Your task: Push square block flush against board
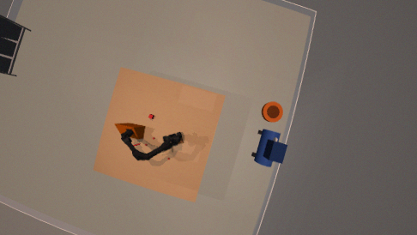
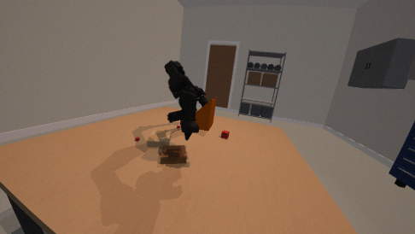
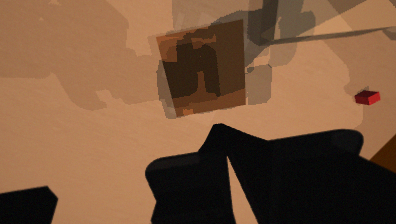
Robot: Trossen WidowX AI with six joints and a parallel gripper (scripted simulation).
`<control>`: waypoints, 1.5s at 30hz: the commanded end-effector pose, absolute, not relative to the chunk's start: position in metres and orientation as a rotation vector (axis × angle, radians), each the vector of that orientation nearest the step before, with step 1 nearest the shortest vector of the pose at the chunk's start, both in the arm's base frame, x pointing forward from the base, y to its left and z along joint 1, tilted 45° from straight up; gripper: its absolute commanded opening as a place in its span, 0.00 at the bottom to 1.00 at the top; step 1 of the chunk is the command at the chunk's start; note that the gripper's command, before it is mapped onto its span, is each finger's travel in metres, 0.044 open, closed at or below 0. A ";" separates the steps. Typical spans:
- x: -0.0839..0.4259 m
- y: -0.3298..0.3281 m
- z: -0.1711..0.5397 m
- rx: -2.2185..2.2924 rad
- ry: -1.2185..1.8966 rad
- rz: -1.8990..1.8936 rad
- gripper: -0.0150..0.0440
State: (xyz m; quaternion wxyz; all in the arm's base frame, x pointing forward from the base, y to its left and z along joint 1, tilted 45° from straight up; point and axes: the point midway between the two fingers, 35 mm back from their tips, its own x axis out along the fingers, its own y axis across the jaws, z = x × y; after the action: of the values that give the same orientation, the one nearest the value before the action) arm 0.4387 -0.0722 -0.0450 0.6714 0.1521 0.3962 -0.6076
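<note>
A brown square-faced piece [image 2: 173, 159] [image 3: 232, 67] lies with its broad face up, or nearly so; I cannot tell if it is fully flat. In the top view the arm mostly hides it. A pale grey low shape [image 2: 158, 143] is behind and left of it in the exterior view. Shadows blur it, so I cannot tell whether it is the other part, or whether the two touch. My gripper [image 1: 182, 137] [image 2: 187, 137] [image 3: 217, 127] is shut and empty. Its tip is above and behind the brown piece in the exterior view, with a visible gap.
A red cube [image 1: 151, 117] [image 2: 225, 134] [image 3: 367, 97] is off to the side. An orange wedge [image 1: 136, 131] [image 2: 207, 116] stands by the arm's base. Small red bits [image 1: 168, 159] [image 2: 137, 138] lie on the table [image 1: 146, 86] [image 2: 256, 188]. The arm's shadow darkens the work area.
</note>
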 end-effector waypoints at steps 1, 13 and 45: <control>0.437 -0.067 -0.049 0.341 0.890 -1.367 0.25; 0.430 -0.053 -0.062 0.342 0.891 -1.367 0.25; 0.426 -0.007 -0.036 0.343 0.893 -1.366 0.25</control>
State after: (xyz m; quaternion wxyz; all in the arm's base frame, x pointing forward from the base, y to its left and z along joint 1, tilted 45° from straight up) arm 0.4261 -0.0083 -0.0366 0.6725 0.1501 0.3968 -0.6064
